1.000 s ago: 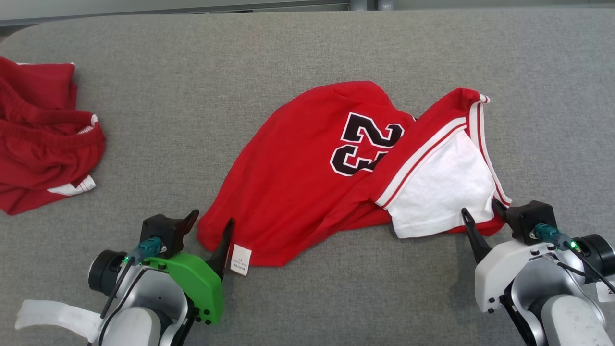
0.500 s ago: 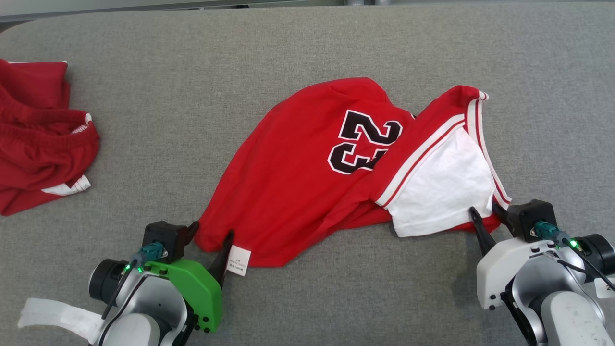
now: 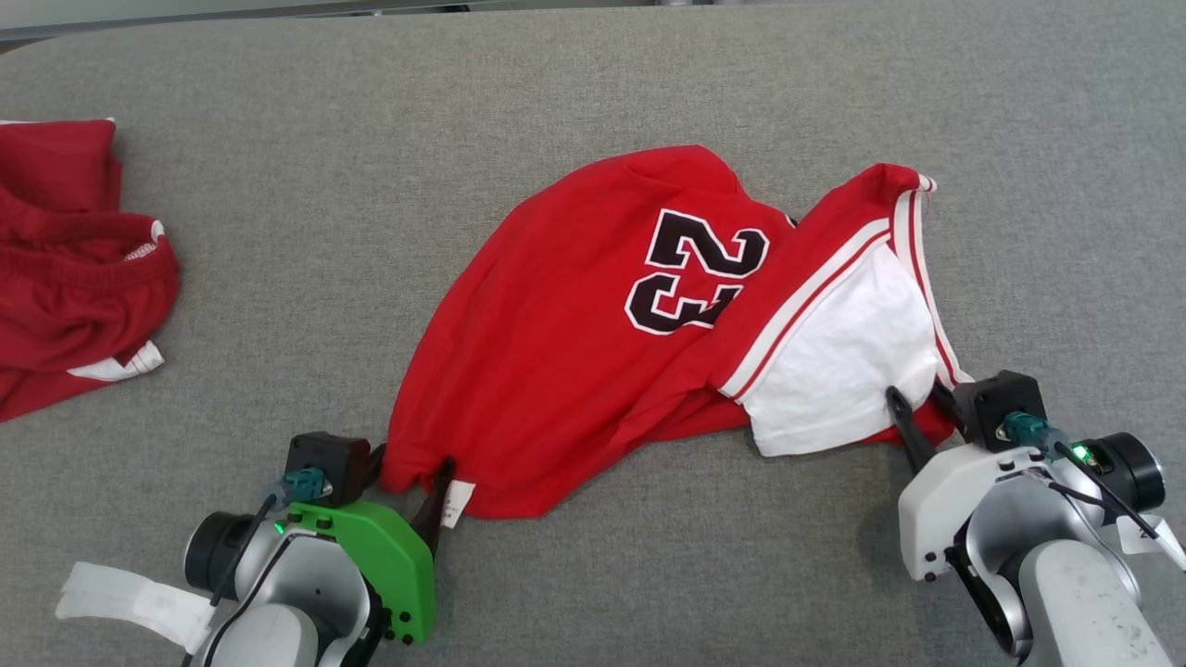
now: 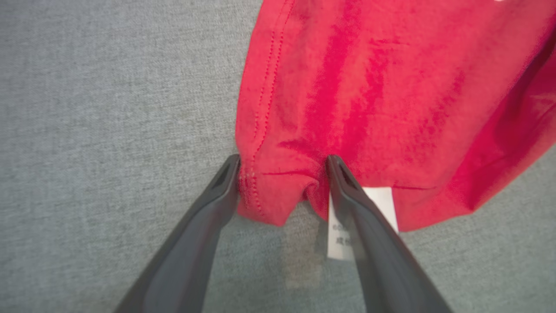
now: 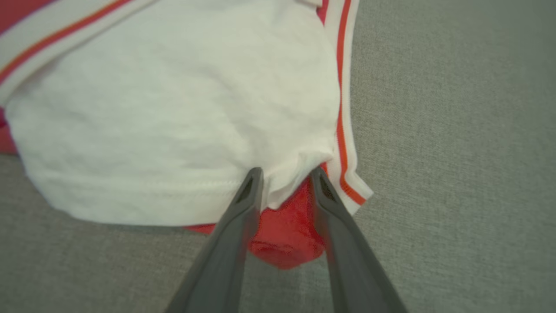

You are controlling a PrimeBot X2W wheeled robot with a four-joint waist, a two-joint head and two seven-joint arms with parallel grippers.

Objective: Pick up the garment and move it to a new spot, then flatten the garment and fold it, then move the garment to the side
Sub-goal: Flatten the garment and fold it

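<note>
You can see the shirt (image 3: 574, 352) lying crumpled in the middle of the bench (image 3: 278, 232). Its long side runs on a slant. The hem corner points to the bench's near left, and the end with the stripes (image 3: 913, 241) points to the bench's far right.

The head view shows you things the wrist views miss. A black 23 (image 3: 695, 273) sits on the red cloth, turned on its side. A white part (image 3: 834, 371) lies on the side toward the bench's right. A red pile (image 3: 74, 306) sits at the bench's left edge, well apart from the shirt.

The left pincer (image 3: 410, 468) is at the hem corner, near the bench's near edge. Its wrist view shows you the hem stitches up close. The corner fills the gap between the two fingers (image 4: 208, 208) and touches both. The gap is wide, so you cannot tell if they squeeze it yet. A small white tag (image 3: 456, 502) hangs at the hem, partly behind one finger.

The right pincer (image 3: 913, 400) is at the white part's near corner, toward the bench's right. Its wrist view shows you a red lump under the white cloth, which the head view mostly hides. Here the fingers are about half open and closing on the cloth. The white edge puckers at the tips.
</note>
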